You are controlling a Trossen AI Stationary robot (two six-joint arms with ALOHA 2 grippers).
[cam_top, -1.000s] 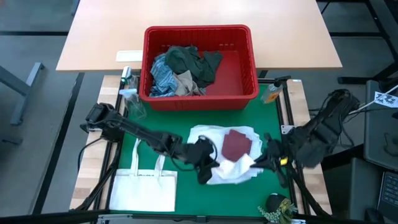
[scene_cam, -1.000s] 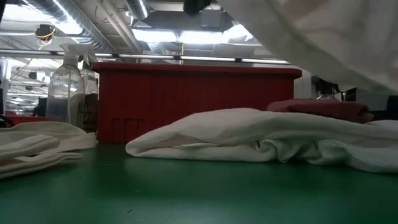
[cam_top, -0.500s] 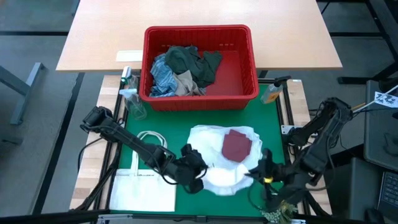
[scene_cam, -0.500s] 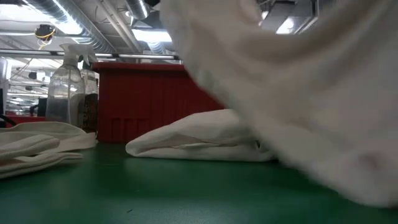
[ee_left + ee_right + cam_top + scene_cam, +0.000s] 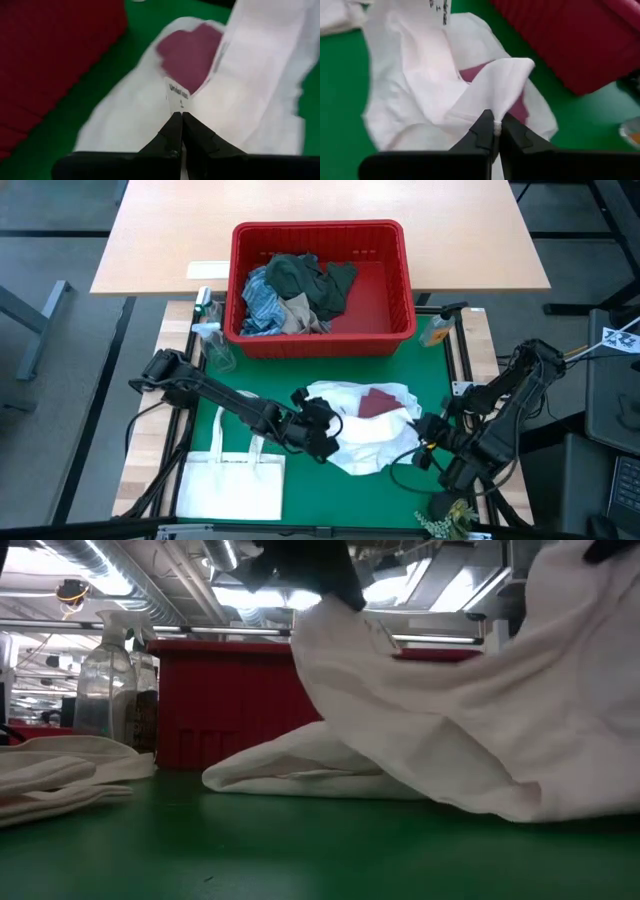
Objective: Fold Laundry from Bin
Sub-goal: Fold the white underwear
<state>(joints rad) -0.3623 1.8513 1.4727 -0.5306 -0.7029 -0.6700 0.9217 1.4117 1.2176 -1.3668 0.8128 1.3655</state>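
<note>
Pinching the white cloth point(image 5: 368, 442) with both grippers, I have it raised off the green mat point(image 5: 300, 480). My left gripper point(image 5: 181, 119) has its fingers pressed together on the edge that bears a small label point(image 5: 177, 95); my right gripper point(image 5: 494, 125) is clamped on a bunched corner of the same cloth. Between the two, one maroon piece point(image 5: 378, 402) lies partly covered by the white folds. In the low view the cloth hangs in a sagging sheet between the two grips, its lower part resting on the mat.

Beyond my grippers stands one red bin point(image 5: 400, 280). It holds one dark green piece point(image 5: 310, 278), one blue striped piece point(image 5: 262, 298) and one tan piece point(image 5: 300, 312), heaped toward my left side. Two spray bottles stand just beside the bin's corner on my left. One tote bag point(image 5: 232, 485) lies flat on the mat outside my left gripper.
</note>
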